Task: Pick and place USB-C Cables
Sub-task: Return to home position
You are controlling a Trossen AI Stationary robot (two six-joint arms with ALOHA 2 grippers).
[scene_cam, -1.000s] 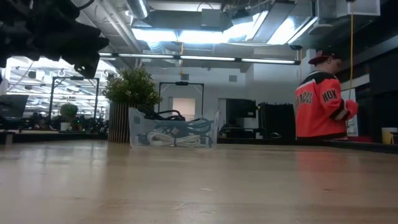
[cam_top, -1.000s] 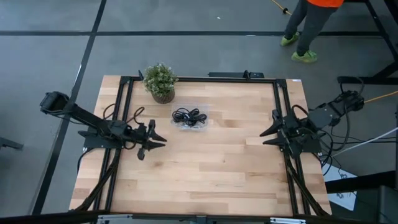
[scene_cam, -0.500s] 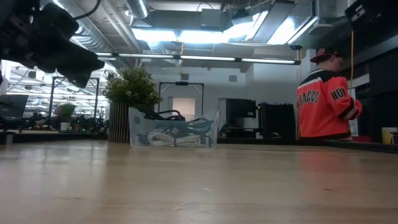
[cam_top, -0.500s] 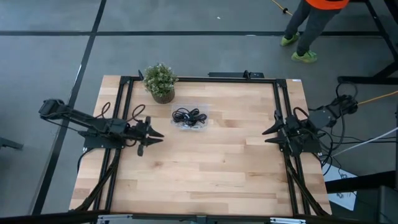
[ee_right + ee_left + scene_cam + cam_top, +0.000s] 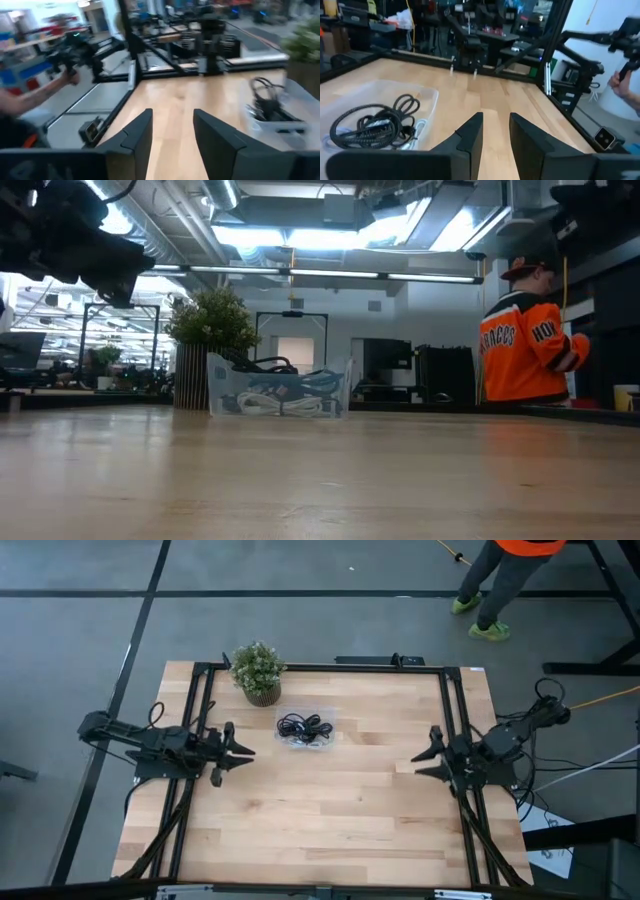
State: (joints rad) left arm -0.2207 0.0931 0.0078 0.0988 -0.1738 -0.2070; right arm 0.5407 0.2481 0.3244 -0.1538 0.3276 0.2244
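The USB-C cables (image 5: 304, 727) lie bundled in a clear shallow tray (image 5: 286, 740) on the far middle of the table. The black coils (image 5: 371, 123) sit on top, and a white cable (image 5: 279, 404) shows through the tray wall. My left gripper (image 5: 238, 751) hovers open to the left of the tray and a little nearer, pointing toward the table's right. My right gripper (image 5: 424, 754) hovers open near the right edge, pointing left, far from the tray (image 5: 272, 116). Neither touches anything.
A small potted plant (image 5: 258, 671) stands on the table just to the far left of the tray. Black frame rails (image 5: 452, 720) run along the table's left and right sides. Bare wood (image 5: 330, 810) spreads across the near half. A person in orange (image 5: 522, 348) stands beyond the far right corner.
My left gripper has drawn back toward the table's left edge and a little toward the far edge, its arm folding in. My right arm has lowered its elbow while its gripper has stayed near the right edge. The tray and cables have not moved.
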